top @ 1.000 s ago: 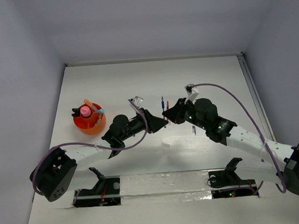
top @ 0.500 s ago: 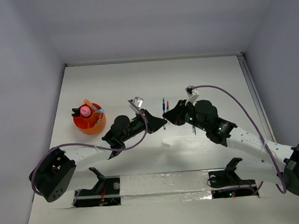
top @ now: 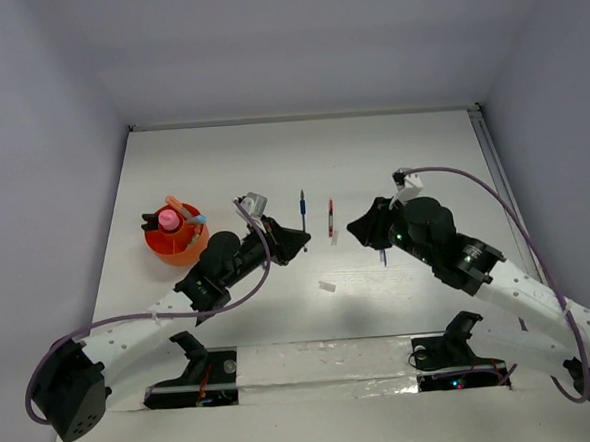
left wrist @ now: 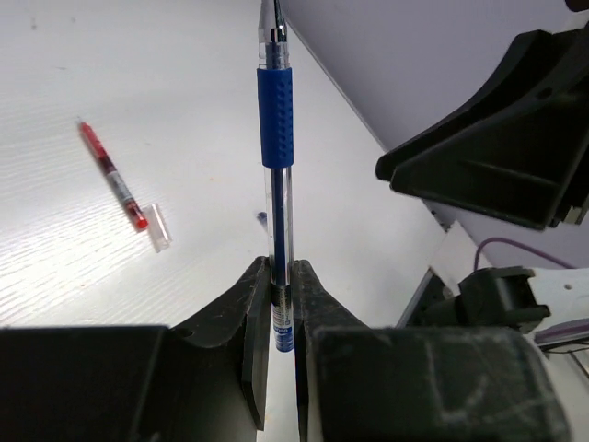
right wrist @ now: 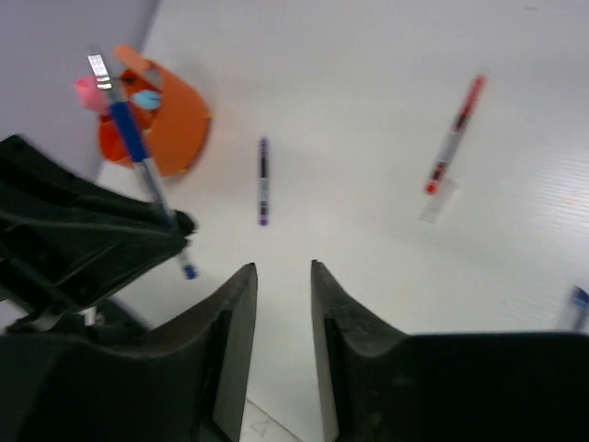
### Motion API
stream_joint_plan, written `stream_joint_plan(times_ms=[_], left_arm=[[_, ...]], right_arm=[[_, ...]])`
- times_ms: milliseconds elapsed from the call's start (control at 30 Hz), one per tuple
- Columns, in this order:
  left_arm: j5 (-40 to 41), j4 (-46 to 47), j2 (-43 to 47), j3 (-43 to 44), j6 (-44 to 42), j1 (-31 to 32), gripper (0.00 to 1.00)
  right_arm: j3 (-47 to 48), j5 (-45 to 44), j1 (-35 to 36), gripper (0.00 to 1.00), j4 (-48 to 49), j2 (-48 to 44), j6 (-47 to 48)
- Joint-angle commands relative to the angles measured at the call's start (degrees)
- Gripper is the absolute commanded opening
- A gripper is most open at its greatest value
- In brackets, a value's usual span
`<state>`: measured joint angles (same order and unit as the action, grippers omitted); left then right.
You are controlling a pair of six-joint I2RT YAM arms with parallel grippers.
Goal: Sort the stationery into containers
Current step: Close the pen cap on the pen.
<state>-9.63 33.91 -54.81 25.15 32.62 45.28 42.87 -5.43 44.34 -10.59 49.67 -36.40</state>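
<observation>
nearest the arm bases, a small white bit (top: 326, 286) lies loose on the table (top: 401, 154), with a short dark blue piece (top: 382, 259) a little farther in, just beside the right arm. the right gripper (top: 360, 227) hovers over the table with its fingers (right wrist: 230, 313) parted and nothing between them. the left gripper (top: 294, 241) is clenched on the blue pen (top: 302, 206): the left wrist view shows both fingers pressed against the clear barrel near one end, with the blue rubber grip section beyond the fingertips (the pen stands straight out from the jaws, raised off the table). between the two grippers the red pen (top: 330, 219) lies flat on the table, apart from both, with a small clear cap (left wrist: 161, 226) just beside its near end. off to the left, the orange-red pot (top: 162, 251) stands upright, well apart from the blue pen; it holds a pink-capped tube (top: 168, 220), an orange marker (top: 177, 202) and a pale blue cap (top: 197, 219).
</observation>
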Motion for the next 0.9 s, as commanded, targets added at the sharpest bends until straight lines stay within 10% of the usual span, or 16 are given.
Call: stream_joint_plan(times_ms=[0, 133, 333, 867], left_arm=[[2.2, -6.1, 3.1, 4.0, -6.2, 0.1, 0.00], [-0.1, -3.1, 3.7, 2.5, -6.8, 0.1, 0.00], [-0.3, -2.7, 4.6, 0.3, -7.5, 0.1, 0.00], [-1.6, -2.0, 4.7, 0.0, -7.0, 0.1, 0.00]], right_arm=[[6.2, -13.8, -1.3, 0.30, -18.9, 2.9, 0.0], [6.9, -14.8, -7.2, 0.30, -27.7, 7.7, -0.4], [5.3, -10.3, -14.5, 0.59, -25.7, 16.3, 2.7], [5.6, -7.0, -16.8, 0.43, -16.7, 35.6, 4.6]])
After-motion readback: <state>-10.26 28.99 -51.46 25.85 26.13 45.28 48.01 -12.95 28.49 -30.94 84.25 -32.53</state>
